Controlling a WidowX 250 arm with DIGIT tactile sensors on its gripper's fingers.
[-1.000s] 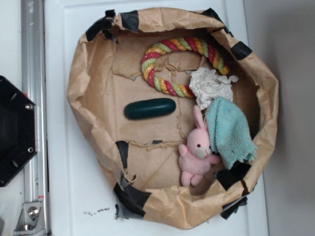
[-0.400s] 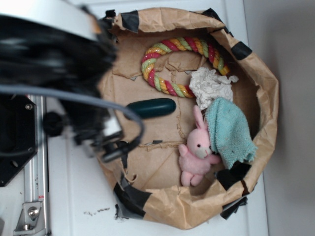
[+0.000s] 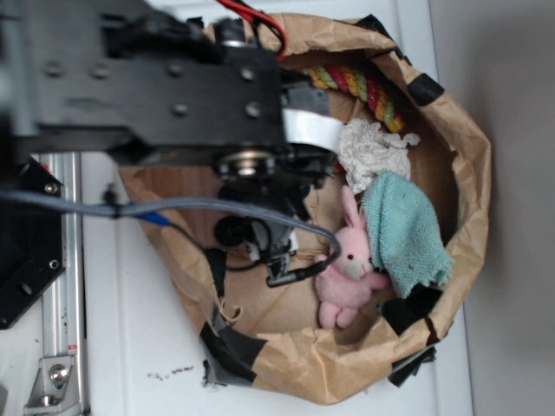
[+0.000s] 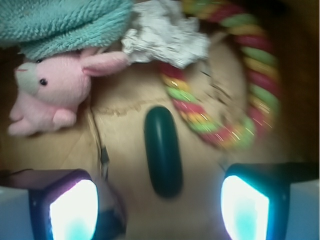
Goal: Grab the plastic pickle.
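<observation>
Wrist view: the pincer (image 4: pixel 159 212) is released, with its two lit pads (image 4: pixel 73 210) at the lower left and lower right of the frame and nothing between them. The pickle (image 4: pixel 162 150) lies on the brown paper floor of the bag (image 3: pixel 473 173), just ahead of the pincer and between the two pad lines. Its long axis runs near to far, roughly across the line joining the pads, so the pads stand on either side of its narrow width. Judgement: the coming move needs a straight descent and little or no wrist rotation.

Beyond the pickle, to the right, the rope ring (image 4: pixel 235 115) curves close to its far end; the two appear apart, not touching. To the left lies the bunny (image 4: pixel 55 92), well clear. Farthest off are the teal cloth (image 4: pixel 65 20) and a crumpled white rag (image 4: pixel 167 37).

Exterior view: the arm (image 3: pixel 173 87) hides the pickle entirely. No brand, label or legible writing is visible in either view.
</observation>
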